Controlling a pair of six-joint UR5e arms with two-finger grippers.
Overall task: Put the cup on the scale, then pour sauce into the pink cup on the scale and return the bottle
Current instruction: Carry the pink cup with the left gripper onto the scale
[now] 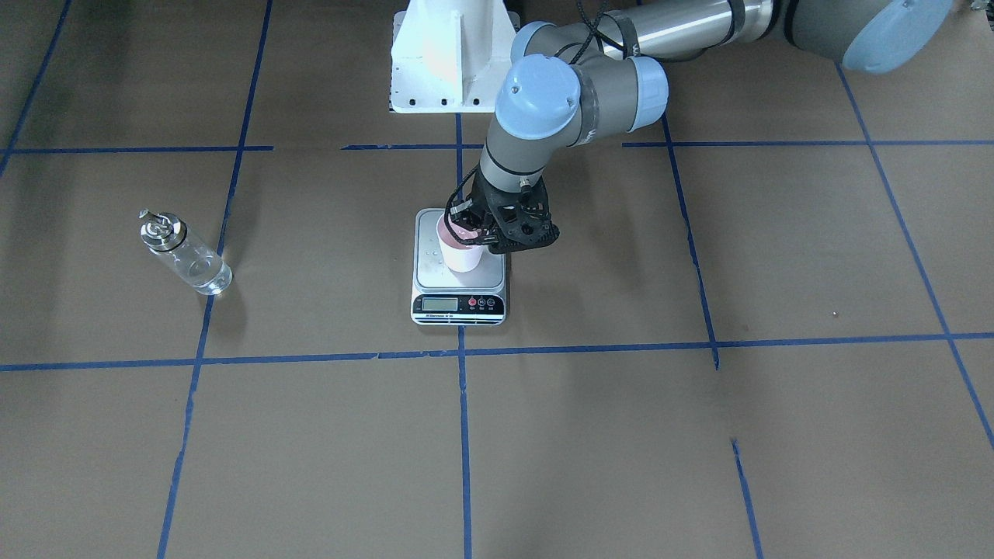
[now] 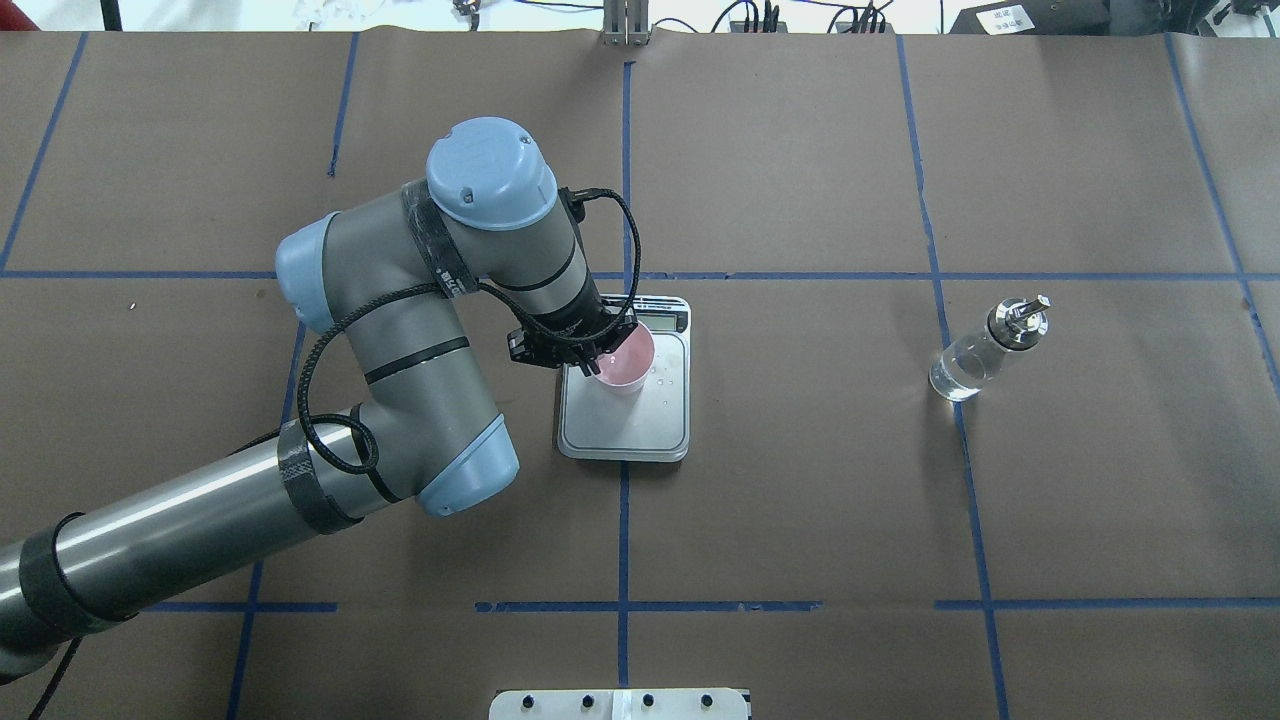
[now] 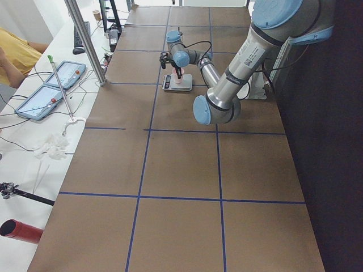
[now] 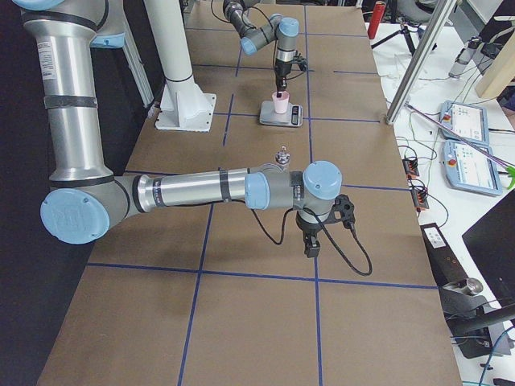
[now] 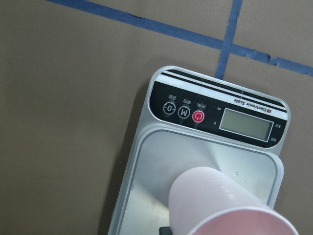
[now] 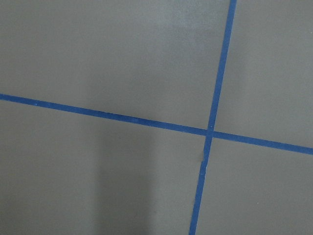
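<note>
The pink cup (image 1: 460, 252) stands upright on the silver platform of the scale (image 1: 458, 307) near the table's middle. My left gripper (image 1: 475, 227) comes down from above and is shut on the cup's rim. The cup (image 2: 628, 358) and the scale (image 2: 640, 430) also show in the overhead view, and in the left wrist view the cup (image 5: 230, 205) sits over the scale (image 5: 195, 112). The glass bottle (image 1: 186, 256) with clear sauce stands alone on my right side (image 2: 985, 350). My right gripper (image 4: 310, 245) hangs over bare table; it is open.
The white base mount (image 1: 446, 62) stands behind the scale. Blue tape lines (image 6: 210, 132) grid the brown table. A bench with tablets (image 3: 51, 85) and a person in yellow (image 3: 17, 54) lie beyond the table's far edge.
</note>
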